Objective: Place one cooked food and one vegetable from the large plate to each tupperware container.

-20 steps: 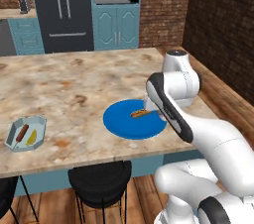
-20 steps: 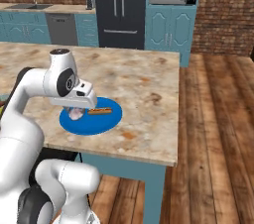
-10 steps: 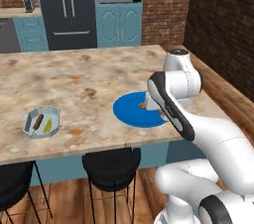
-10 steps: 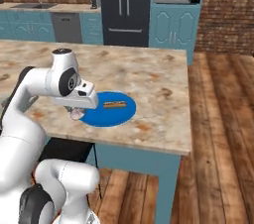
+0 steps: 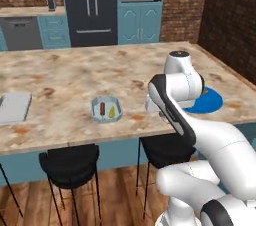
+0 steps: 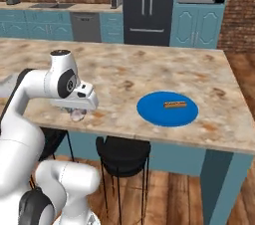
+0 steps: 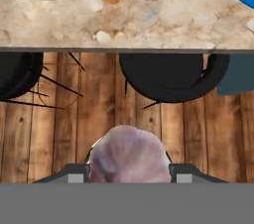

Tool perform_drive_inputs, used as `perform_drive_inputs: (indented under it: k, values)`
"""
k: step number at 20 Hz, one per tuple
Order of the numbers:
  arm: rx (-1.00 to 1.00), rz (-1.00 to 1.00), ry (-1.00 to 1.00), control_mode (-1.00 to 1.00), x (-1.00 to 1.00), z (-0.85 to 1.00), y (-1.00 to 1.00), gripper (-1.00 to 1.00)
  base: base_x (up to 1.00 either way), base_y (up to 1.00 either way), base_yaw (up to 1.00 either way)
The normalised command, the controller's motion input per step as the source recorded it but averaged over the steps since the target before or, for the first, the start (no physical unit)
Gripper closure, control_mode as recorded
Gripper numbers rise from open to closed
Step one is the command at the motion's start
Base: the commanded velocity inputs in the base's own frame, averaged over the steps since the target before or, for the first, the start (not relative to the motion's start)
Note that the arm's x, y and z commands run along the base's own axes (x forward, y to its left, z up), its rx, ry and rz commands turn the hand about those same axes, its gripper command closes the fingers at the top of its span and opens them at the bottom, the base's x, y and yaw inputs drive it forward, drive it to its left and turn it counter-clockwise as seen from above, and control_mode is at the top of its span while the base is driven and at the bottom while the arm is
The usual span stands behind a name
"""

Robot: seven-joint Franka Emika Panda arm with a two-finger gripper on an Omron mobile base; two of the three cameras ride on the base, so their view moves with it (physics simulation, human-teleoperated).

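The marble-topped island counter runs across both base views, with black bar stools tucked under its near edge. On its right part lies the large blue plate, flat, carrying the hot dog in a bun; in the right base view the hot dog's long axis runs left to right across the plate. The rectangular container sits at the counter's far left. The octagonal container stands well apart from the plate, near the front edge, and holds the sausage on a stick and the yellow corn piece side by side, both pointing front to back. The gripper hangs above the counter's near edge between plate and octagonal container, fingers closed around the garlic bulb, whitish-pink and rounded.
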Motion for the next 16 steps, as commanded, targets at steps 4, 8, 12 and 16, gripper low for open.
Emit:
perform_drive_inputs:
  k: [4,8,12,16]
  values:
    - [0.0,0.0,0.0,1.0,0.0,0.0,0.0,1.0,-0.12,1.0,0.0]
    - [0.0,0.0,0.0,1.0,0.0,0.0,0.0,1.0,-0.05,1.0,0.0]
    - [0.0,0.0,0.0,1.0,0.0,0.0,0.0,1.0,0.04,1.0,0.0]
    - [0.0,0.0,0.0,1.0,0.0,0.0,0.0,1.0,0.38,1.0,0.0]
